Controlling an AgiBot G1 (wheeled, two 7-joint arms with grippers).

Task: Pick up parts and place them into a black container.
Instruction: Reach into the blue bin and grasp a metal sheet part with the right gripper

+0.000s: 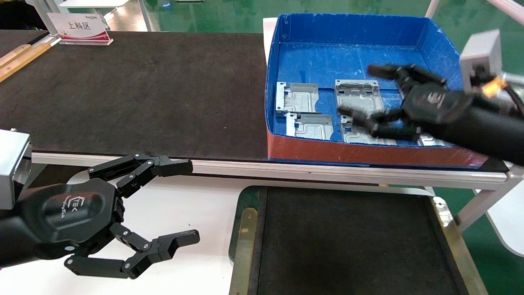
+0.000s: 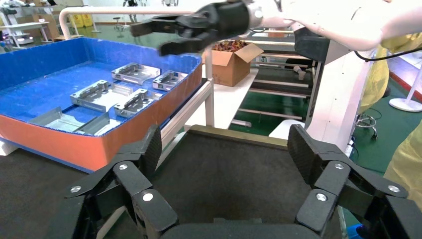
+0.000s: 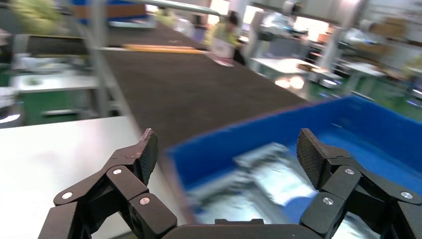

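Pick-up step: our right gripper [image 1: 360, 92], spread and empty, hangs above the parts [image 1: 358, 95]; next we descend and pinch one.

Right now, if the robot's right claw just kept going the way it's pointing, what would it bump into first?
Probably the metal parts in the blue box. The right gripper hangs open over them, aimed across the box toward its far left wall. How steeply it tilts down is hard to judge, so it might reach that wall instead.
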